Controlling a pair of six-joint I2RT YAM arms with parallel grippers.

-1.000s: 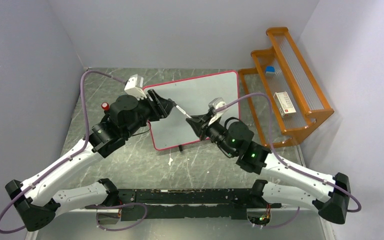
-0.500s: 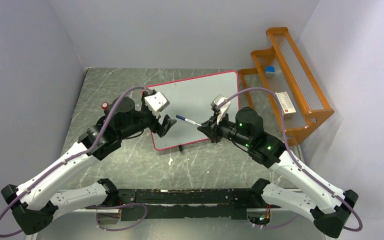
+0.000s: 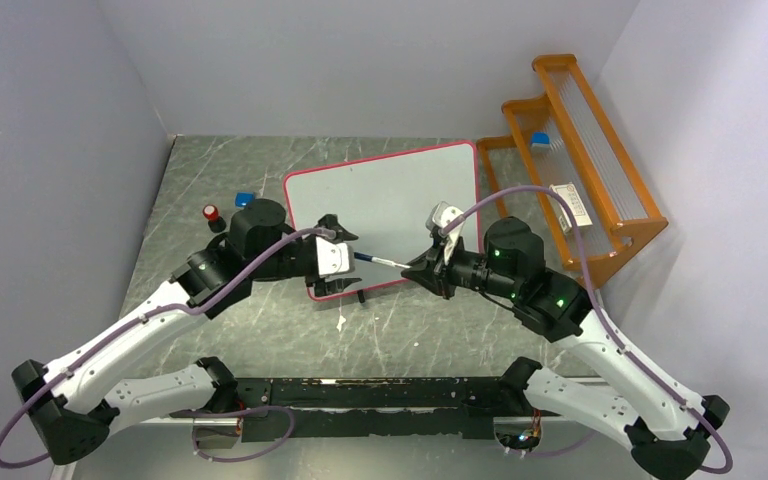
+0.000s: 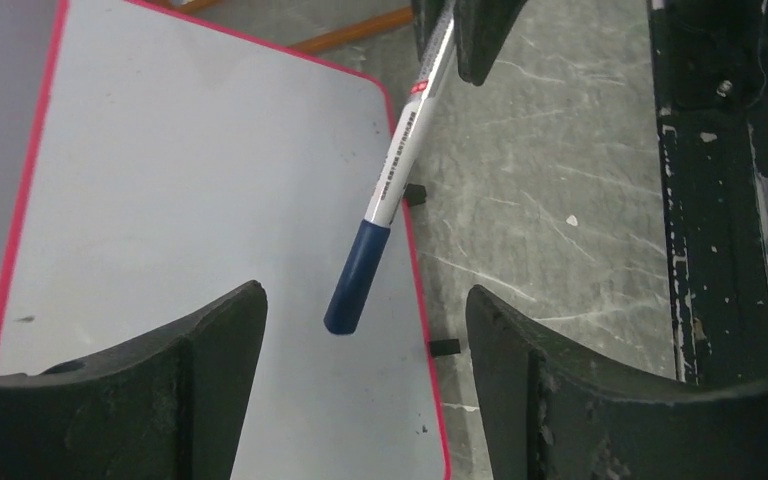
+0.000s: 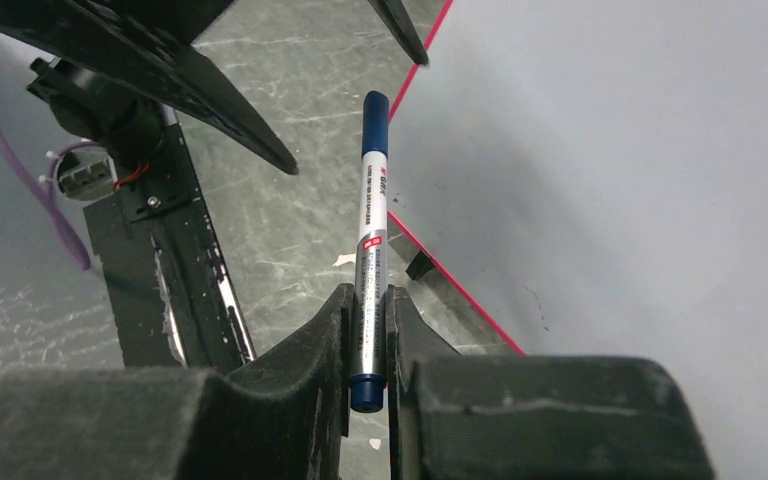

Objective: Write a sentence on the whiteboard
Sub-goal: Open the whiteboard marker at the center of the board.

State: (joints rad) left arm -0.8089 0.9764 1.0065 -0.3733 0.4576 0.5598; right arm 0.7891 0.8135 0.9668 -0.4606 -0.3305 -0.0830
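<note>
Table [image 3: 260,170], grey marbled top: carries all below.
Whiteboard [image 3: 400,195], pink-framed: lies mid-table toward the far edge, slightly skewed; no writing shows on its face.
Rack [image 3: 600,170], orange, stepped: along the right edge.
Left gripper [image 3: 340,260]: over the board's near left corner, jaws spread wide, grasping nothing.
Right gripper [image 5: 367,300]: over the board's near edge, clenched on the marker's tail end.
Marker [image 4: 390,180], blue-capped: long axis roughly parallel with the table's near edge. The cap points toward the left edge and lies between the left jaws, touching neither. Judged step: uncapping. The left arm is nearer the cap and need only close on it and draw away along the marker's axis.
Red-topped item [image 3: 210,212] and blue item [image 3: 245,199]: beside the board, toward the left edge.
</note>
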